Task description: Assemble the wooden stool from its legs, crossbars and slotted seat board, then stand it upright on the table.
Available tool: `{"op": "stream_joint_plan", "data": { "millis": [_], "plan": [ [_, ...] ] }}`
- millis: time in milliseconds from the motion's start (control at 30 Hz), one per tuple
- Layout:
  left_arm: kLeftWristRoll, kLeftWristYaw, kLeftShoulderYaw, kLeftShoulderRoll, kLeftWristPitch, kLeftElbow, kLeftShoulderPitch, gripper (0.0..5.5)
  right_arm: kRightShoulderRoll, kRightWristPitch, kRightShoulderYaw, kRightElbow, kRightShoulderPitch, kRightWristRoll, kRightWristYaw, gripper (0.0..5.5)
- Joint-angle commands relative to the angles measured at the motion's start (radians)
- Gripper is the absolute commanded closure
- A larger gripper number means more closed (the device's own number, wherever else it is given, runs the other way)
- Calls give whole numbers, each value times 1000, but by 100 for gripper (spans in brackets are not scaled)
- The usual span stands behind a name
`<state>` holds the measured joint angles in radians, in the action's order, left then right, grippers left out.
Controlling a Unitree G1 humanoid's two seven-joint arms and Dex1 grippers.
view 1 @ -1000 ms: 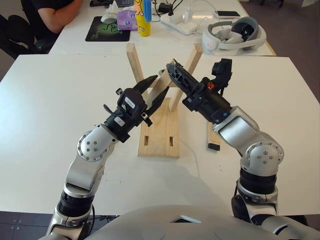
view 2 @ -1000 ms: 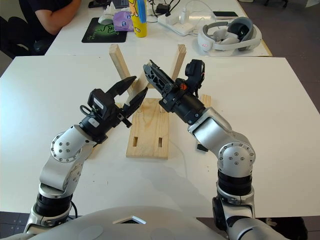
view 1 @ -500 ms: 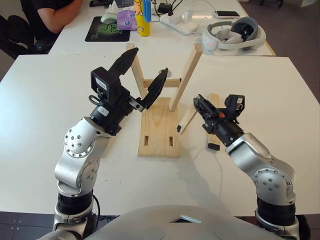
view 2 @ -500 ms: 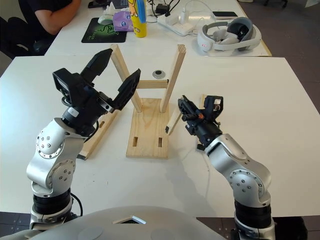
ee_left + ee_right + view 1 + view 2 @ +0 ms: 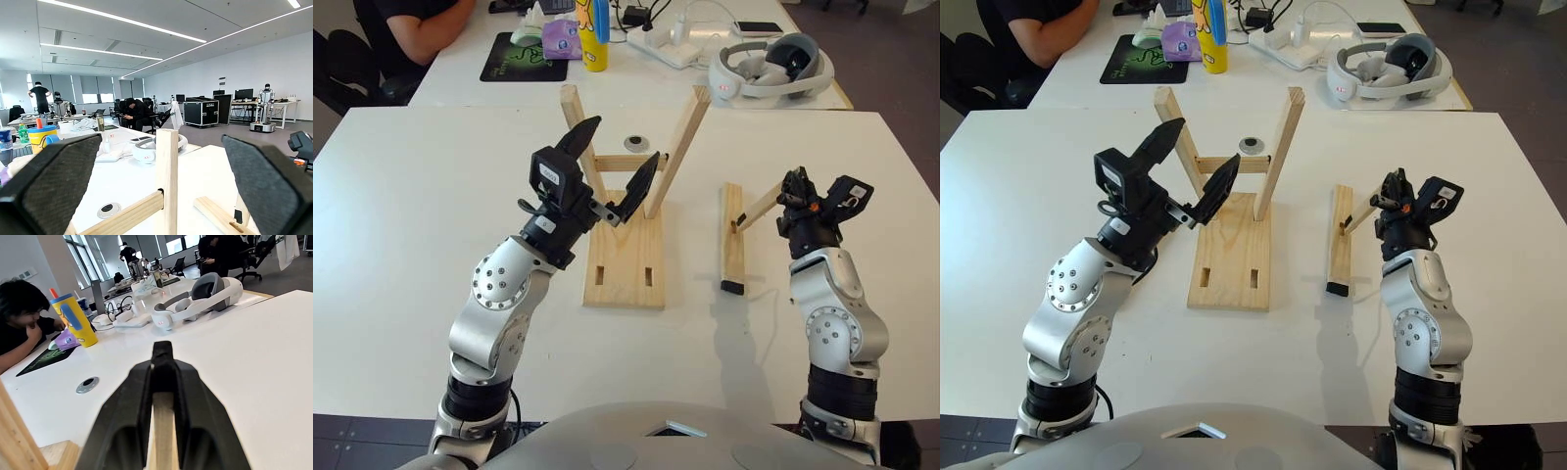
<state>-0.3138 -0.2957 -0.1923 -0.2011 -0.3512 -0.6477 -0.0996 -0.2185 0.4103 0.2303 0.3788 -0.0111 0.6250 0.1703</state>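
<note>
The slotted seat board [image 5: 625,257] lies flat on the white table [image 5: 431,225]. Two legs [image 5: 679,147] rise from its far end in a V, joined by a crossbar [image 5: 619,164]. My left gripper [image 5: 623,142] is open, its pads [image 5: 44,188] either side of that frame without touching it. Right of the board lies a loose leg [image 5: 732,240] with a thin crossbar [image 5: 759,208] slanting up from it. My right gripper [image 5: 792,188] is shut on that crossbar's upper end [image 5: 164,426].
A cable grommet [image 5: 634,143] sits in the table behind the legs. On the far table are a white headset [image 5: 769,64], a yellow bottle [image 5: 595,34], a power strip and a mouse pad [image 5: 517,57]. A person sits at the back left.
My right gripper has swung out to the right with the crossbar. My left gripper, now open wider, is back by the upright legs.
</note>
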Motion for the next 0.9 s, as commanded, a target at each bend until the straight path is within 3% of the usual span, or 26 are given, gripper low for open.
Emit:
{"op": "stream_joint_plan", "data": {
  "millis": [33,567,900],
  "plan": [
    [-9,-23,4,-10,-9,15,-14,96,64,-46,20,-4,-18,-30,3,505],
    [-6,-64,-5,-14,-13,43,-33,96,181,-88,20,-33,12,-109,0,505],
    [-6,-68,-2,-10,-26,43,-50,96,177,-76,-1,-17,-2,-185,4,505]
  ]
}}
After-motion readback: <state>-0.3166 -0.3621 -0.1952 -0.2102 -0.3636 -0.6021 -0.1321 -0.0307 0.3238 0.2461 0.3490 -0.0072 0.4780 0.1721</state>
